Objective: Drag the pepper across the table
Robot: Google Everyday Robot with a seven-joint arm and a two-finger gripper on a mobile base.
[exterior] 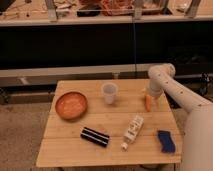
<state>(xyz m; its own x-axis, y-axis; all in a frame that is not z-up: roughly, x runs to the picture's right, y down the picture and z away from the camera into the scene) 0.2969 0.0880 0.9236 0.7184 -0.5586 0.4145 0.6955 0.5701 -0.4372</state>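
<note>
The pepper [148, 103], small, slim and orange, lies near the right edge of the light plank table [107, 120], toward the back. My gripper [150, 94] hangs at the end of the white arm, which reaches in from the right. It is right over the pepper's far end, pointing down, and stands open with its fingers either side of the pepper's top. I cannot tell whether they touch it.
An orange bowl [71, 105] sits at the table's left and a white cup [109, 93] at the back middle. In front lie a black striped bar [95, 136], a white bottle [132, 131] on its side and a blue sponge [166, 140]. Dark shelving stands behind.
</note>
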